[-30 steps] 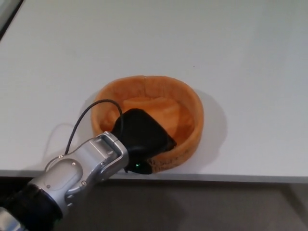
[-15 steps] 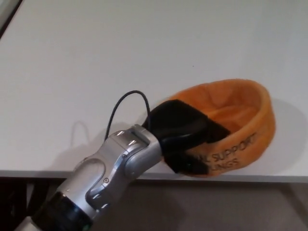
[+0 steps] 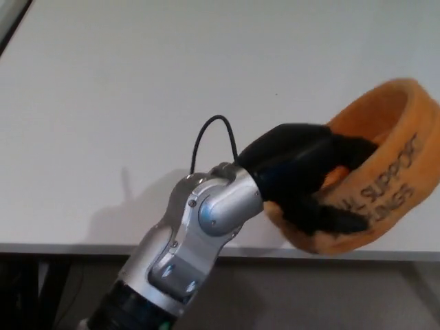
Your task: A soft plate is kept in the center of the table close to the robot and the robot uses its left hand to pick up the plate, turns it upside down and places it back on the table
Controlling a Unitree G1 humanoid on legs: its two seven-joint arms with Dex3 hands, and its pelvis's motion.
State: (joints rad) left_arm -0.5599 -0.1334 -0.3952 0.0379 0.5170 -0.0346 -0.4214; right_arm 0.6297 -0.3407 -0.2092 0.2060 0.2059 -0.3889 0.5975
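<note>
Left hand: black fingers reach over the near rim into the hollow of the soft plate, while a lower digit presses against the outside of the wall from below. The rim is pinched between them; the grip is closed on the plate wall.

Plate: orange, soft, with a high padded wall, more bowl than flat plate. It is tilted steeply, with the far rim raised toward the upper right and the opening facing up and to the left. Dark lettering on the outer wall reads partly "SUPPORT" and "LINGS"; the start of each line is hidden by the hand. The plate sits at the right side of the view, over the near edge of the white table. Whether its lowest part touches the tabletop cannot be told.

Wrist and forearm: silver housing rises from the lower left, and a thin black cable loops above the wrist. The arm's shadow falls on the table to its left.

Right hand: not visible.
</note>
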